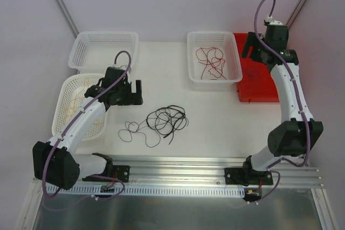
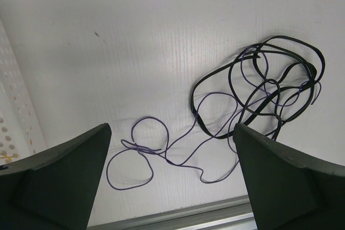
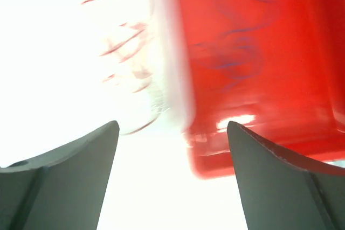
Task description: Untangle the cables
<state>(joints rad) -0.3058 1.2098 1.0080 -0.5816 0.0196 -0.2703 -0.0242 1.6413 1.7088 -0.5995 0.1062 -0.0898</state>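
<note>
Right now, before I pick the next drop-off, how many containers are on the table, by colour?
White mesh baskets: 3
Red bin: 1
Total: 4

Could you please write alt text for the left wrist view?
A black cable and a thin purple cable lie tangled on a white table, seen between the dark fingers of the open left pincer; a white basket edges the left.

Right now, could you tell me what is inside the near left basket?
Yellow cables lie in the basket; the left arm hides its right part.
</note>
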